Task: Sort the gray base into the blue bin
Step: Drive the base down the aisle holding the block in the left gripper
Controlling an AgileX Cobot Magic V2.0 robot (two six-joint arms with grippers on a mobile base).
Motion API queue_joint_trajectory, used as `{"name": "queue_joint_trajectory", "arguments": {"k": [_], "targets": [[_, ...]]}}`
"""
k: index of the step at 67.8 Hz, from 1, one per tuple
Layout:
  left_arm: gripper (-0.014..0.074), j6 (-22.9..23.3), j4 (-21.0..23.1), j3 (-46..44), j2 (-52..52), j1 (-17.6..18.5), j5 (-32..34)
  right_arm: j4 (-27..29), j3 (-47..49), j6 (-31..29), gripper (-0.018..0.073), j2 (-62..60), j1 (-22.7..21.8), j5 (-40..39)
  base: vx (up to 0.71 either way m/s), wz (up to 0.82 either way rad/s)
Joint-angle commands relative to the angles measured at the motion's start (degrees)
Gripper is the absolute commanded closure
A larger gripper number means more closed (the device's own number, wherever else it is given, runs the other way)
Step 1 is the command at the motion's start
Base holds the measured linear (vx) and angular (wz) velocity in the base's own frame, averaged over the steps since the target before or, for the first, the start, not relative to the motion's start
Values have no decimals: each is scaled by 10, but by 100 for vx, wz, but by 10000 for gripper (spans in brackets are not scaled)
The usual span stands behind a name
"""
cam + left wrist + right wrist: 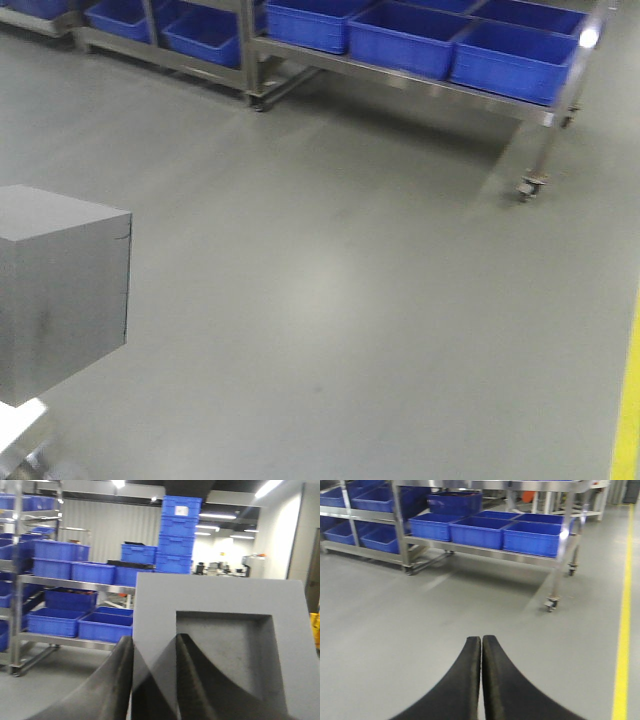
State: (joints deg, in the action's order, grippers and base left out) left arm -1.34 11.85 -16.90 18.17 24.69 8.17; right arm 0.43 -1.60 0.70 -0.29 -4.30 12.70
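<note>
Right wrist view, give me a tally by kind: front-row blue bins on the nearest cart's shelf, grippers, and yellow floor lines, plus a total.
Front-row blue bins: 3
Right gripper: 1
Yellow floor line: 1
Total: 5

Left end effector (154, 636) and right end effector (481, 638) bear curved black fingers (465, 680).

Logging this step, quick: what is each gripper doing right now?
Left gripper: closed on the gray base.
Right gripper: closed, holding nothing.
</note>
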Motion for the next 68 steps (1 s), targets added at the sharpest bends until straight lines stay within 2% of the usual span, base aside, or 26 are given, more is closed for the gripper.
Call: {"name": "queue_joint_trajectory", "arguments": {"k": [1, 52, 68], "targets": [[604, 7, 3, -19, 4, 3, 60, -4, -1, -7, 564, 10, -3, -43, 10, -52], [604, 7, 3, -19, 4, 3, 60, -4, -1, -7, 564, 10, -3, -43, 13, -55], [604, 7, 3, -19, 4, 3, 60, -4, -1, -7, 564, 10, -3, -43, 18, -36]]}}
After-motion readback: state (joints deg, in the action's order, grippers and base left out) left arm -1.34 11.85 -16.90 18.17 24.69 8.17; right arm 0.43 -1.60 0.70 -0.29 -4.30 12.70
